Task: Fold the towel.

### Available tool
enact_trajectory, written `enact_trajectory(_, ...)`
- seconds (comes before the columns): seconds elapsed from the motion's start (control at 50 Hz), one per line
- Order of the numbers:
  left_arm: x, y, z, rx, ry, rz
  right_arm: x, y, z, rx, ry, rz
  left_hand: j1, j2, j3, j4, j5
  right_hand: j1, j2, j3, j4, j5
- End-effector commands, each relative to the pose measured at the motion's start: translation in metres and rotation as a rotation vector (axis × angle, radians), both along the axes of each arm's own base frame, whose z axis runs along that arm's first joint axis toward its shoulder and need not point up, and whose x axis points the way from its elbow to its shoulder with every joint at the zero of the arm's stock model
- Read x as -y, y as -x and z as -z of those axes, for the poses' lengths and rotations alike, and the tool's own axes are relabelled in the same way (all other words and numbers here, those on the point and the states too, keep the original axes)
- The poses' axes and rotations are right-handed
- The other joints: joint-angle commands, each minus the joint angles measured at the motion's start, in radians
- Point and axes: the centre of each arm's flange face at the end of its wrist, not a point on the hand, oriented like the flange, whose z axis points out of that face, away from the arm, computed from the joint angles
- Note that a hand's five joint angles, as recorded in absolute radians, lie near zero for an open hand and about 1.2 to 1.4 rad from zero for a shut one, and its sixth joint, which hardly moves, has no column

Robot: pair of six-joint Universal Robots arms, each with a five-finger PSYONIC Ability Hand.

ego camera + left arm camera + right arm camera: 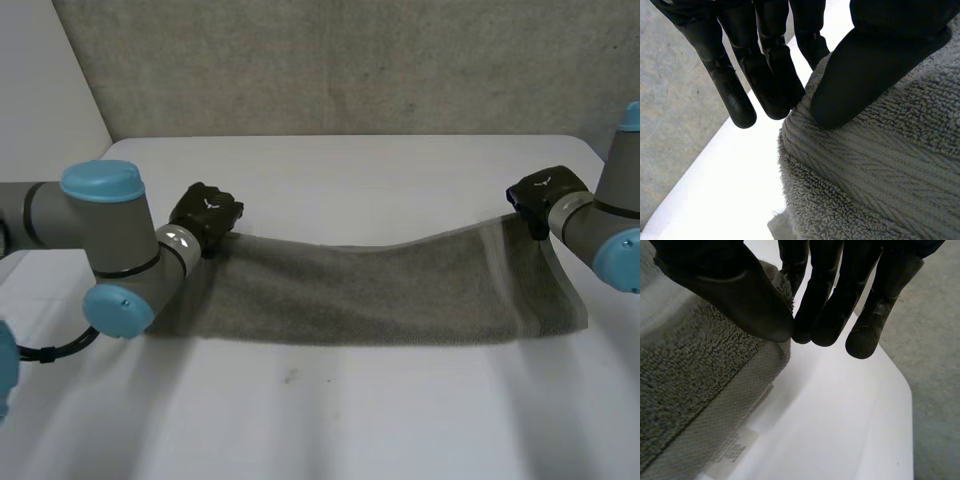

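Note:
A grey towel (380, 290) stretches across the white table (330, 420) between both hands, its far edge lifted and sagging in the middle. My left hand (205, 215) holds the towel's far left corner; in the left wrist view the thumb (860, 75) presses the terry cloth (880, 175) against the straight fingers (770, 70). My right hand (545, 195) holds the far right corner; in the right wrist view its thumb (740, 295) pinches the towel (690, 385) against the fingers (825, 300). The towel's near edge rests on the table.
A grey concrete wall (340, 60) stands behind the table's far edge (340, 138). In the right wrist view the grey wall shows beyond the table's edge (907, 405). Bare table lies in front of the towel.

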Motion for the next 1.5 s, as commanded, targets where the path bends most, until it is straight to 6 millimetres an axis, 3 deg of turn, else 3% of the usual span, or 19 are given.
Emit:
enact_trajectory(0.02,0.009,0.002,0.006,0.013,-0.009,-0.024,0.011,-0.001,0.007,-0.016,0.037,0.030,0.199,0.177,0.179,0.178,0.192,0.063,0.054,0.061,0.055,0.029)
enact_trajectory(0.26,0.013,0.004,0.008,0.044,0.009,-0.023,0.015,-0.001,0.020,-0.042,0.026,0.057,0.199,0.177,0.179,0.178,0.192,0.063,0.054,0.061,0.055,0.029)
enact_trajectory(0.28,0.011,0.005,0.009,0.047,0.009,-0.020,0.016,-0.001,0.019,-0.043,0.029,0.066,-0.196,-0.218,-0.216,-0.217,-0.203,-0.075,-0.085,-0.078,-0.084,-0.110)
enact_trajectory(0.3,0.009,0.007,0.008,0.050,0.010,-0.014,0.016,0.000,0.018,-0.044,0.033,0.074,-0.834,-0.855,-0.854,-0.855,-0.841,-0.789,-0.798,-0.791,-0.797,-0.823)
enact_trajectory(0.32,0.009,0.007,0.008,0.050,0.010,-0.014,0.016,0.000,0.018,-0.044,0.033,0.074,-0.840,-0.861,-0.860,-0.861,-0.847,-0.796,-0.805,-0.799,-0.804,-0.830)
enact_trajectory(0.34,0.008,0.009,0.005,0.050,0.017,-0.015,0.016,0.000,0.014,-0.044,0.043,0.085,-1.009,-1.030,-1.029,-1.030,-1.016,-1.158,-1.168,-1.161,-1.167,-1.193)
enact_trajectory(0.42,0.008,0.008,-0.004,0.050,0.039,-0.051,0.015,0.001,-0.005,-0.029,0.085,0.103,-1.023,-1.044,-1.043,-1.044,-1.030,-1.158,-1.168,-1.161,-1.167,-1.193)
enact_trajectory(0.5,0.007,0.002,-0.034,0.023,0.092,-0.121,0.010,0.006,-0.046,0.051,0.158,0.126,-1.023,-1.044,-1.043,-1.044,-1.030,-1.158,-1.168,-1.161,-1.167,-1.193)
enact_trajectory(0.64,-0.017,-0.009,-0.068,-0.077,0.083,-0.150,-0.020,0.006,-0.065,0.135,0.127,0.077,-1.023,-1.044,-1.043,-1.044,-1.030,-1.158,-1.168,-1.161,-1.167,-1.193)
enact_trajectory(0.74,-0.044,-0.023,-0.078,-0.134,0.046,-0.160,-0.053,0.008,-0.059,0.157,0.037,-0.025,-1.023,-1.044,-1.043,-1.044,-1.030,-1.158,-1.168,-1.161,-1.167,-1.193)
enact_trajectory(0.84,-0.077,-0.032,-0.075,-0.186,0.022,-0.109,-0.087,0.034,-0.033,0.169,-0.094,-0.044,-1.023,-1.044,-1.043,-1.044,-1.030,-1.158,-1.168,-1.161,-1.167,-1.193)
enact_trajectory(1.04,-0.101,-0.038,-0.056,-0.254,-0.011,-0.100,-0.115,0.053,0.013,0.062,-0.124,-0.067,-1.023,-1.044,-1.043,-1.044,-1.030,-1.137,-1.146,-1.140,-1.145,-1.171)
enact_trajectory(1.22,-0.102,-0.038,-0.052,-0.284,-0.016,-0.104,-0.111,0.055,0.042,-0.004,-0.104,-0.085,-1.023,-1.044,-1.043,-1.044,-1.030,-0.837,-0.847,-0.840,-0.846,-0.872)
enact_trajectory(1.24,-0.102,-0.039,-0.052,-0.283,-0.017,-0.104,-0.108,0.055,0.046,-0.008,-0.098,-0.087,-1.023,-1.044,-1.043,-1.044,-1.030,-0.744,-0.754,-0.747,-0.753,-0.779)
enact_trajectory(1.26,-0.102,-0.038,-0.052,-0.283,-0.018,-0.103,-0.105,0.055,0.048,-0.009,-0.092,-0.086,-1.023,-1.044,-1.043,-1.044,-1.030,-0.481,-0.491,-0.484,-0.490,-0.516)
enact_trajectory(1.28,-0.102,-0.038,-0.052,-0.283,-0.018,-0.103,-0.105,0.055,0.048,-0.009,-0.092,-0.086,-1.023,-1.044,-1.043,-1.044,-1.030,-0.479,-0.488,-0.482,-0.487,-0.513)
enact_trajectory(1.32,-0.103,-0.039,-0.051,-0.282,-0.020,-0.105,-0.099,0.057,0.051,-0.009,-0.078,-0.079,-1.023,-1.044,-1.043,-1.044,-1.030,0.050,0.041,0.048,0.042,0.016)
enact_trajectory(1.38,-0.103,-0.039,-0.051,-0.282,-0.020,-0.105,-0.095,0.061,0.051,-0.009,-0.069,-0.067,-1.023,-1.044,-1.043,-1.044,-1.030,0.063,0.054,0.061,0.055,0.029)
enact_trajectory(1.5,-0.103,-0.039,-0.052,-0.283,-0.017,-0.103,-0.072,0.094,0.037,-0.017,-0.014,0.034,-1.023,-1.044,-1.043,-1.044,-1.030,0.063,0.054,0.061,0.055,0.029)
